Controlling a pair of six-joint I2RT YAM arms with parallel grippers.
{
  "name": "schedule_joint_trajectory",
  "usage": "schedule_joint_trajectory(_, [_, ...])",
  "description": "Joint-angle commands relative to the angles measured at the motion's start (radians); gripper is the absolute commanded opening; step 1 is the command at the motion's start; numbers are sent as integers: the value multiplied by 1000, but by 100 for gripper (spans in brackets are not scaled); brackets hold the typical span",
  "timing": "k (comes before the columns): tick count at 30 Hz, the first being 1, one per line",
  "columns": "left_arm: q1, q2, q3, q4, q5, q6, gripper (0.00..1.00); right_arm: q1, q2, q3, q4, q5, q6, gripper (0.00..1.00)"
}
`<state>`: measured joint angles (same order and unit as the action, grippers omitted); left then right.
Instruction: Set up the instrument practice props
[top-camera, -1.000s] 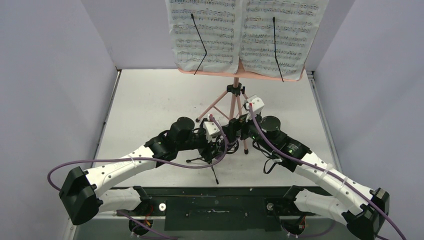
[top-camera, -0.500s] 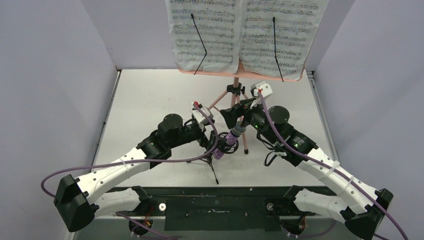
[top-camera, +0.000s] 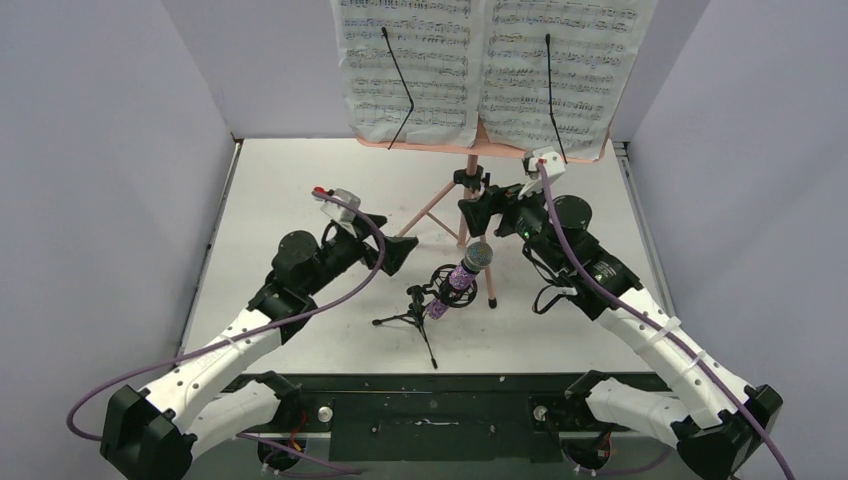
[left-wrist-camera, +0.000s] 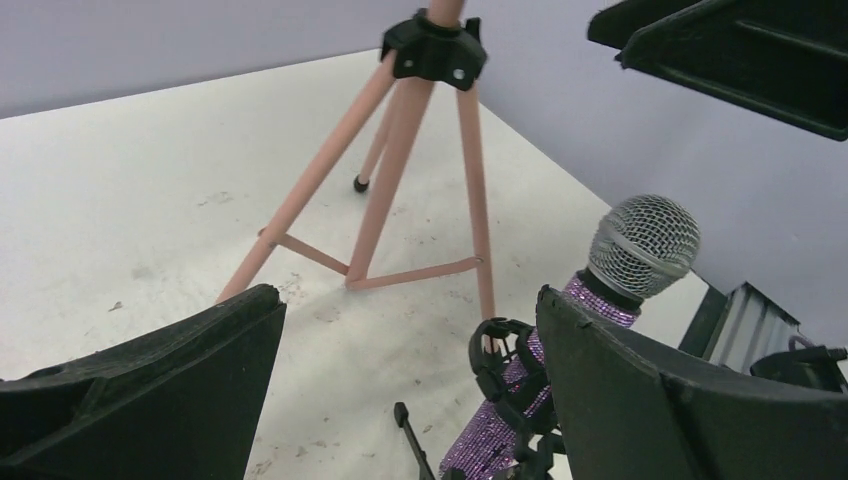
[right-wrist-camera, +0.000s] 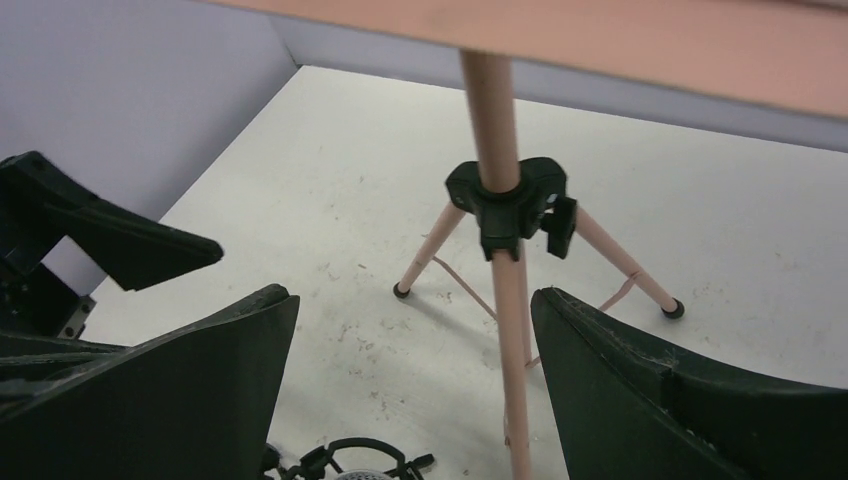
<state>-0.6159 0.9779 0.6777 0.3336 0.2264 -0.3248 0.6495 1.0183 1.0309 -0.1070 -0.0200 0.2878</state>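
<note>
Seemingly finished: the microphone (top-camera: 463, 274) sits in its mic stand (top-camera: 413, 299) between my claws, pages (top-camera: 410, 70) on the music stand (top-camera: 472, 186) beyond. My left claw (top-camera: 400, 250) and right claw (top-camera: 473, 213) are wide open, both empty.

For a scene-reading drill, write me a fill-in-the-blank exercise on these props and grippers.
1. The purple glitter ___ sits tilted in the ring of the small black mic stand.
2. The pink music stand holds ___ sheet-music pages.
3. The left gripper and right gripper are both ___, holding nothing.
Missing words: microphone; two; open.
</note>
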Motion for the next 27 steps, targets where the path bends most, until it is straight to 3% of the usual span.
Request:
schedule_joint_trajectory(1, [52,-80,-43,66,-76,-81,96,-86,-17,1,35,-53,57,90])
schedule_joint_trajectory(7, [122,-181,-127,-14,-215,-98,96,-191,-74,-114,41,-71,132,90])
schedule_joint_trajectory(15, [223,-321,-258,-92,-419,-156,96,-287,-187,-251,-23,38,169,90])
schedule_joint_trajectory(27, [271,-414,-362,-202,-542,-164,96,-320,-303,-416,-73,92,136,90])
